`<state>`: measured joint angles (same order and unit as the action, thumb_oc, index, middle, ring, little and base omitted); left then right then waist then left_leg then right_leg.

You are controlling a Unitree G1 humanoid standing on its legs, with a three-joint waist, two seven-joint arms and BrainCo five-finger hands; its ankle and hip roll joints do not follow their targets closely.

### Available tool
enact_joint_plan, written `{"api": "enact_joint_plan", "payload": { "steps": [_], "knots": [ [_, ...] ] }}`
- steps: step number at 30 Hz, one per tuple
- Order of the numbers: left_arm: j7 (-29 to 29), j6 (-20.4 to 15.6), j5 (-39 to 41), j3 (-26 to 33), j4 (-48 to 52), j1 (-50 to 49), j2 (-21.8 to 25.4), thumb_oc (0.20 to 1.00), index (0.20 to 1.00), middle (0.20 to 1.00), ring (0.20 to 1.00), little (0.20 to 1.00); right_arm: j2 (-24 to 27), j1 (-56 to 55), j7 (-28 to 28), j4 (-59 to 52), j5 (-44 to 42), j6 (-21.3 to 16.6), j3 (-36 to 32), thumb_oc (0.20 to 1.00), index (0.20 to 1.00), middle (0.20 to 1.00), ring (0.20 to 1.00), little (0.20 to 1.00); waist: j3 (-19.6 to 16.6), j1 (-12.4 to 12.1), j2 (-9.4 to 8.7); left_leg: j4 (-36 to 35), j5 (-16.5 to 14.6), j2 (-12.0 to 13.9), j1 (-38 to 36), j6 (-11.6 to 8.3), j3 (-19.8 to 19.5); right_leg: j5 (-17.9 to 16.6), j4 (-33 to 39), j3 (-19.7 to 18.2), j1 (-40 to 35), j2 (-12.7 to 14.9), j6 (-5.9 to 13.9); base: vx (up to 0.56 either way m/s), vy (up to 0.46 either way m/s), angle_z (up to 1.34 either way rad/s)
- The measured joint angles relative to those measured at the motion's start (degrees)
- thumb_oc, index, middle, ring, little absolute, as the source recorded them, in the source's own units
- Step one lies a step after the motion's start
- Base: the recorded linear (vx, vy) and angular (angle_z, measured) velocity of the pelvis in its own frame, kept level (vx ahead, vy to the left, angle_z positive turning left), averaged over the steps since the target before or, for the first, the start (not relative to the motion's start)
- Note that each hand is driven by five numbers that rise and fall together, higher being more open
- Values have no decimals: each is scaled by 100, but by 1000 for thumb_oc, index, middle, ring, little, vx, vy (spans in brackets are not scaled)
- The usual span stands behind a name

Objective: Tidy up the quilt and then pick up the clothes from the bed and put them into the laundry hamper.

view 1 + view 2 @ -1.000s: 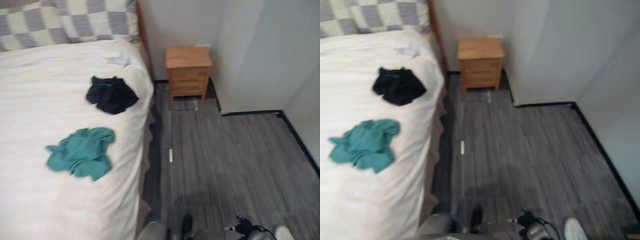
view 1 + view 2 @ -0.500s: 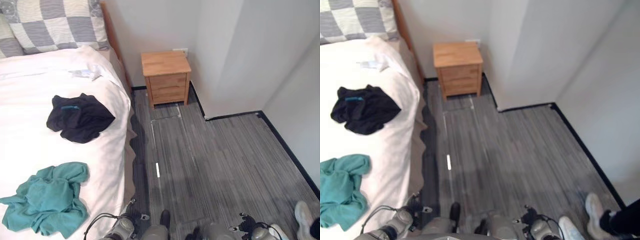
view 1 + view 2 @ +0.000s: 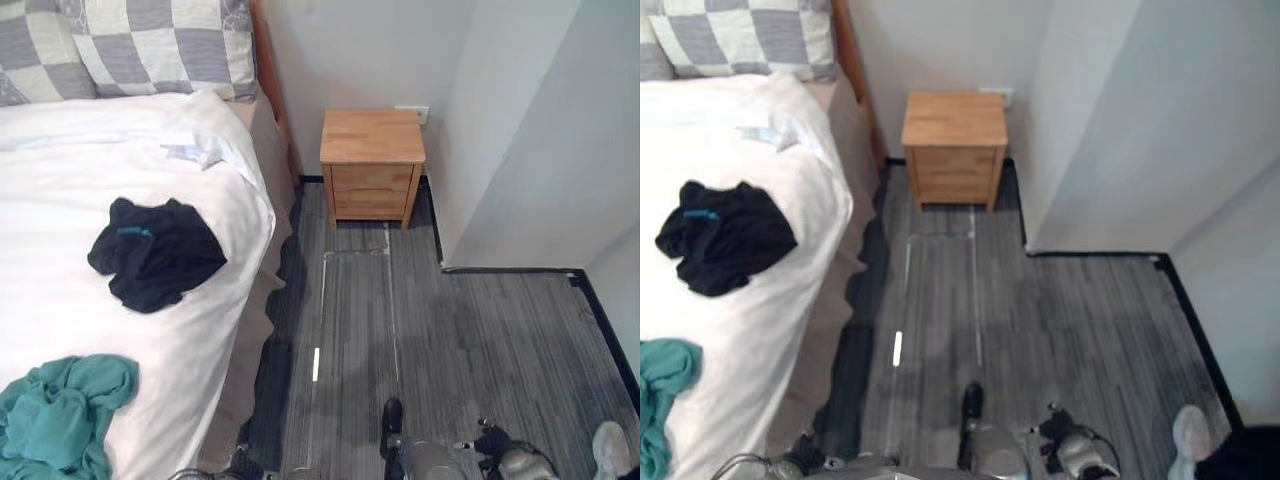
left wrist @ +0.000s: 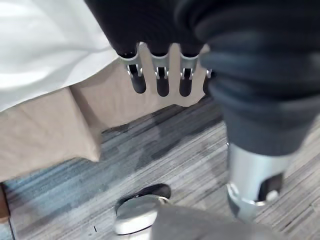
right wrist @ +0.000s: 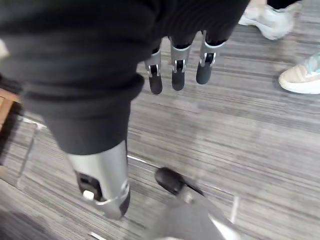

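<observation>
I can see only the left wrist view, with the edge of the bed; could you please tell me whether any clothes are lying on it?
Observer: Yes, a black garment lies crumpled on the white quilt, toward the side of the bed that faces the floor.
Operator: Thank you. Is that the only piece?
Observer: No, a teal garment lies on the quilt too, nearer the robot than the black one and apart from it.
Operator: And what about the right hand?
Observer: The right hand hangs above the grey floor with its fingers straight, holding nothing.
</observation>
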<state>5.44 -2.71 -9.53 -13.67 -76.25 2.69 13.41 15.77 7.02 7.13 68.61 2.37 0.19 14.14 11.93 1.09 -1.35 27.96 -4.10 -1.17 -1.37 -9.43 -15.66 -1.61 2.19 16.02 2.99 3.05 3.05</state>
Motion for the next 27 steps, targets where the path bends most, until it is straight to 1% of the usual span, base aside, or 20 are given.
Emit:
{"api": "enact_joint_plan", "payload": {
  "steps": [1, 2, 3, 5, 7, 8, 10, 11, 13, 14, 15, 17, 20, 21, 22, 23, 24, 25, 26, 27],
  "knots": [
    [21, -25, 47, 77, 109, -25, 18, 1000, 1000, 1000, 1000, 1000, 16, 6, -18, 44, 0, 28, 2, 1000, 1000, 1000, 1000, 1000, 24, -145, -146, 1112, 298, -308, 478, -434, -8, -271, -81, -76, -105, 127, -146, 240, -138, 1],
    [40, -14, 67, 65, 160, -86, -5, 1000, 1000, 1000, 1000, 1000, 65, -3, -35, 36, 0, 24, 43, 1000, 1000, 1000, 1000, 1000, 35, -240, -182, 1531, 397, -346, 641, -425, 1, -160, -82, -131, -201, 98, -482, 259, -117, -44],
    [44, 16, 202, 99, 151, -229, -33, 1000, 1000, 1000, 1000, 1000, 87, 110, -39, -141, -1, -2, 200, 1000, 1000, 1000, 1000, 1000, -12, -320, -162, 1791, 499, -408, 1018, -373, 173, -35, 36, -194, -406, 44, -596, 386, -148, -37],
    [98, 8, 271, 119, 207, -106, -39, 1000, 1000, 1000, 1000, 1000, 42, 285, -65, -137, 2, 16, 286, 1000, 1000, 1000, 1000, 1000, 22, -432, -321, 1885, 579, -503, 1672, -302, 707, 90, 278, -291, -486, 142, -440, 489, -70, -38],
    [134, 21, 276, 114, 329, -109, 1, 1000, 1000, 1000, 1000, 1000, -60, 431, -89, -81, 11, 34, 564, 1000, 1000, 1000, 1000, 1000, 21, -578, -288, 781, 526, -311, 1744, -111, 1090, 54, 285, -369, -576, 16, -417, 477, -14, -40],
    [166, 3, 303, 113, 434, -101, 21, 1000, 1000, 1000, 1000, 1000, -90, 420, -92, -97, 53, 18, 674, 1000, 1000, 1000, 1000, 1000, 11, -626, -227, -517, 608, -71, 1523, 81, 1268, 75, 285, -374, -643, -149, -408, 319, 27, -14],
    [198, -7, 455, 116, 563, -39, 25, 1000, 1000, 1000, 1000, 1000, -87, 437, -72, -177, 204, -11, 675, 1000, 1000, 1000, 1000, 1000, -11, -750, 45, -2009, 966, 121, 1417, 206, 1450, 179, 287, -303, -830, -453, -539, 487, 41, -13],
    [207, 0, 468, 113, 556, -18, 20, 1000, 1000, 1000, 1000, 1000, -71, 422, -66, -234, 209, -17, 684, 1000, 1000, 1000, 1000, 1000, -2, -783, 48, -2320, 1078, 136, 1429, 212, 1569, 206, 287, -259, -895, -516, -570, 388, 32, 9],
    [229, -2, 467, 119, 518, 75, 27, 1000, 1000, 1000, 1000, 1000, -12, 382, 3, -378, 221, -25, 903, 1000, 1000, 1000, 1000, 1000, -1, -752, 53, -2830, 1403, 284, 1507, 246, 2628, 331, 286, 28, -1021, -596, -687, 373, 27, 41],
    [232, -1, 466, 118, 518, 90, 15, 1000, 1000, 1000, 1000, 1000, 9, 366, 12, -442, 226, -23, 929, 1000, 1000, 1000, 1000, 1000, -6, -760, 26, -2834, 1450, 326, 1551, 240, 2867, 376, 281, 96, -1047, -593, -727, 345, 36, 57],
    [231, 8, 464, 119, 514, 98, -7, 1000, 1000, 1000, 1000, 1000, 65, 344, 21, -630, 231, -13, 950, 1000, 1000, 1000, 1000, 1000, -1, -761, 8, -2811, 1487, 479, 1579, 282, 3383, 494, 284, 249, -1103, -601, -684, 249, 75, 56],
    [248, 38, 460, 133, 522, -32, 20, 1000, 1000, 1000, 1000, 1000, 150, 311, 25, -952, 349, -36, 889, 1000, 1000, 1000, 1000, 1000, -16, -768, -5, -2825, 1556, 541, 1320, 510, 3643, 652, 245, 405, -1369, -574, -482, 432, 159, 65],
    [194, 67, 422, 188, 397, -281, -8, 1000, 1000, 1000, 1000, 1000, 254, 307, 19, -1219, 456, -111, 894, 1000, 1000, 1000, 1000, 1000, -123, -867, -38, -3012, 1301, 176, 741, 978, 3547, 928, 138, 422, -1645, -330, -85, 477, 244, 23],
    [160, 111, 418, 179, 178, -233, -58, 1000, 1000, 1000, 1000, 1000, 342, 257, 14, -1329, 554, -122, 920, 1000, 1000, 1000, 1000, 1000, -76, -876, 144, -3201, 1127, 204, 462, 1363, 3449, 1198, -718, 539, -1504, -194, 168, 208, 170, 42],
    [152, 127, 402, 168, 186, -264, -62, 1000, 1000, 1000, 1000, 1000, 387, 176, -10, -1443, 640, -121, 951, 1000, 1000, 1000, 1000, 1000, -122, -874, 242, -3249, 1062, 170, 323, 1406, 3314, 1208, -1449, 577, -1258, -154, 199, 308, 215, 75],
    [146, 126, 342, -6, 223, -226, -20, 1000, 1000, 1000, 1000, 1000, 476, 54, -50, -1804, 673, -107, 1042, 1000, 1000, 1000, 1000, 1000, -84, -768, 348, -3252, 1060, 211, 170, 1459, 3050, 1276, -3451, 572, -524, 276, 250, 190, 68, 86],
    [140, 126, 290, -37, 216, -229, 38, 1000, 1000, 1000, 1000, 1000, 460, -6, -53, -1964, 673, -135, 1051, 1000, 1000, 1000, 1000, 1000, -77, -700, 332, -3248, 946, 111, 86, 1524, 2806, 1280, -4127, 520, -199, 447, 265, 274, 56, 138],
    [141, 122, 172, -154, 275, -162, 230, 1000, 1000, 1000, 1000, 1000, 401, -91, -63, -2230, 671, -179, 1050, 1000, 1000, 1000, 1000, 1000, -55, -545, 189, -3250, 882, -115, 10, 1593, 2382, 1246, -4818, -2, 342, 685, 334, 408, -70, 185],
    [135, 134, 103, -443, 391, 10, 357, 1000, 1000, 1000, 1000, 1000, 429, -113, -50, -2430, 671, -182, 1030, 1000, 1000, 1000, 1000, 1000, -17, -407, 117, -3243, 868, -256, 10, 1640, 2066, 1248, -4897, -428, 700, 765, 327, 311, -90, 195],
    [134, 116, -15, -503, 397, 92, 372, 1000, 1000, 1000, 1000, 1000, 465, -109, -55, -2533, 670, -175, 1002, 1000, 1000, 1000, 1000, 1000, -6, -409, 143, -3251, 861, -335, -18, 1646, 1639, 1246, -4815, -501, 872, 791, 333, 349, -119, 218]
  ]
}}
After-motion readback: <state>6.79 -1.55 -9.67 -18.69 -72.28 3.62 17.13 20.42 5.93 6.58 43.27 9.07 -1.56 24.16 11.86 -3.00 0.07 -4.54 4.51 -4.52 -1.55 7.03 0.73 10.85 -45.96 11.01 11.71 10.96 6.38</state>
